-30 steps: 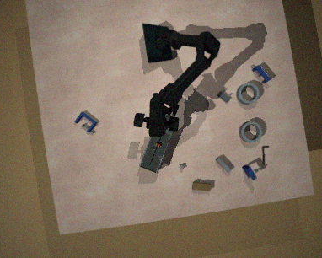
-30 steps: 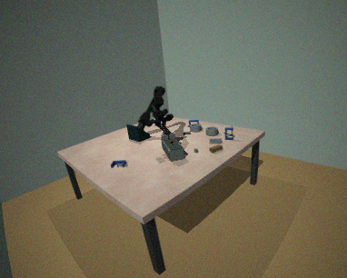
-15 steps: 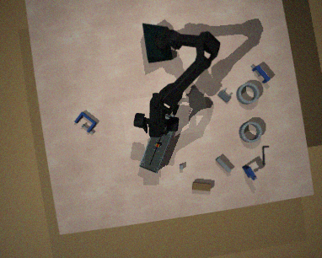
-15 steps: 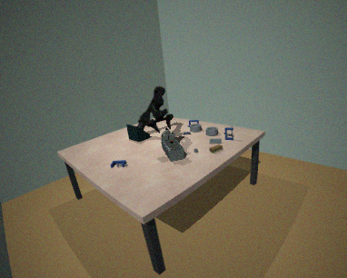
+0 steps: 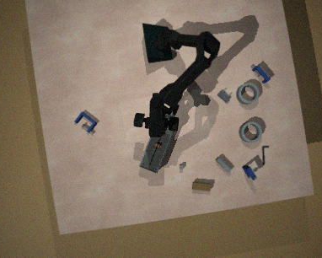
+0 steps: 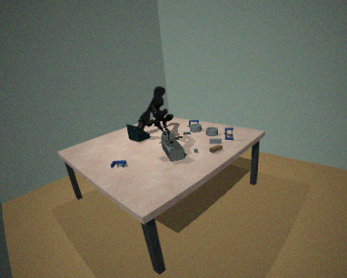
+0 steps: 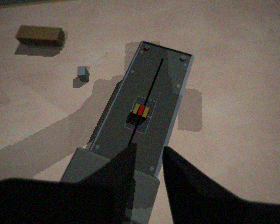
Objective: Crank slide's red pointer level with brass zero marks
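My gripper stands slightly open over the grey machine.
I see a narrow gap between my fingertips and nothing held there. Beyond them, the red pointer sits between the two brass zero marks, looking about level, though the dim, grainy view may hide a small offset. I can't make out the crank handle.
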{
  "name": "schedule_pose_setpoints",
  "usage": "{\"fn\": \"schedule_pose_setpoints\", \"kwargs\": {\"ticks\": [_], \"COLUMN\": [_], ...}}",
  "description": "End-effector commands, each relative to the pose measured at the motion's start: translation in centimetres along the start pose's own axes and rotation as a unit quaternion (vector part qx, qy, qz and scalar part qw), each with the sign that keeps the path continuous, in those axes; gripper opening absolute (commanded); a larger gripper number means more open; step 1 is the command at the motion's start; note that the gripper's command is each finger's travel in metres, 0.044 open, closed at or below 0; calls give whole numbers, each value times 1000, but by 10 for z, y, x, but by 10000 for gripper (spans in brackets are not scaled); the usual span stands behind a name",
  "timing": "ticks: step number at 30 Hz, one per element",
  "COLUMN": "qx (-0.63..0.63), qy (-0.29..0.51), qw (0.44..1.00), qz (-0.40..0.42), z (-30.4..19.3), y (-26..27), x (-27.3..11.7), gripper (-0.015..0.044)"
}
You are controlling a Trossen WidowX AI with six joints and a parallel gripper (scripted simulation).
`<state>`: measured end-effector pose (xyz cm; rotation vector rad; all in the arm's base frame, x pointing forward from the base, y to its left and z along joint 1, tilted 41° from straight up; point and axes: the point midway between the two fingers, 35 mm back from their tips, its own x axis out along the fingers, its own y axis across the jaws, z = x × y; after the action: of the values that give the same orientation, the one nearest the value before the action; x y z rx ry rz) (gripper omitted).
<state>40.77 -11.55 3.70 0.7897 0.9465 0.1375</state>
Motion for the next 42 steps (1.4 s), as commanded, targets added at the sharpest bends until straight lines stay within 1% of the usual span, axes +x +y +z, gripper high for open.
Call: {"fn": "schedule_pose_setpoints", "kwargs": {"ticks": [1, 20, 37, 38, 42], "qx": [0, 0, 0, 0, 0], "qy": [0, 0, 0, 0, 0], "qw": [1000, 1000, 1000, 1000, 1000], "qz": [0, 0, 0, 0, 0], "z": [0, 0, 0, 0, 0], "y": [0, 0, 0, 0, 0], "x": [0, 0, 0, 0, 0], "gripper": [0, 0, 440, 440, 335]}}
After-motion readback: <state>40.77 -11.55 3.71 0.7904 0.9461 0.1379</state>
